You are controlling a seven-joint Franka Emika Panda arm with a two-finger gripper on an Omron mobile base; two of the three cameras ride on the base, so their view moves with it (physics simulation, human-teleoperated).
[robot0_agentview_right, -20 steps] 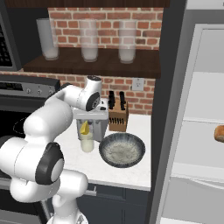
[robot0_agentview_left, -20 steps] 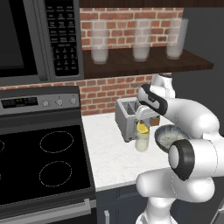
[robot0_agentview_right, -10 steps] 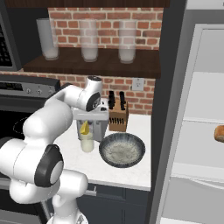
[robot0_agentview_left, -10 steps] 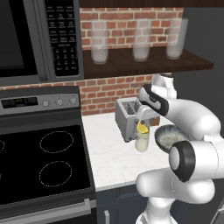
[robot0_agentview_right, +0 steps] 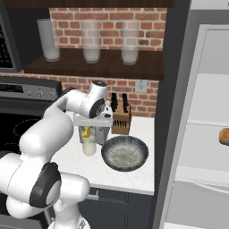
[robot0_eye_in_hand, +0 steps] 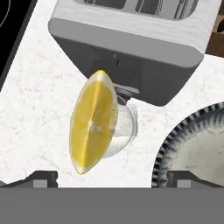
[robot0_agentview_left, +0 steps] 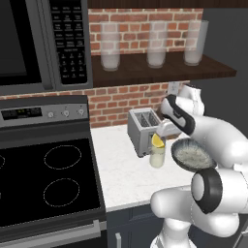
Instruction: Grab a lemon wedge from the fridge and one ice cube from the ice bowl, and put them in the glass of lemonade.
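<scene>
Gripper: the gripper (robot0_eye_in_hand: pixel 111 177) hangs over the glass, jaws spread as wide as they go, nothing between them; each dark tip shows at a bottom corner of the hand view, well clear of the fruit.
Lemon wedge: the lemon wedge (robot0_eye_in_hand: pixel 93 122) stands on edge across the rim of the glass, rind toward 9 o'clock in the hand view, cut face up; it looks released there, since neither tip touches it.
Glass of lemonade: the glass of lemonade (robot0_agentview_left: pixel 157 156) stands on the counter (robot0_agentview_left: pixel 126 169) directly under the hand, so a drop lands straight in.
Ice bowl: the ice bowl (robot0_agentview_right: pixel 125 153) sits just beside the glass, at 3 o'clock from it in the right base view; I judge it is set close so the next reach is short. No single cube can be made out inside.
Toaster: the toaster (robot0_agentview_left: pixel 143 130) stands right behind the glass, at 12 o'clock, leaving little room to approach from the back.
Knife block: the knife block (robot0_agentview_right: pixel 120 120) is against the brick wall, at 1 o'clock from the glass.
Fridge: the fridge (robot0_agentview_right: pixel 203 147) stands open at 3 o'clock in the right base view, white shelves showing.
Progress: wedge step looks done; ice cube not yet fetched.
</scene>
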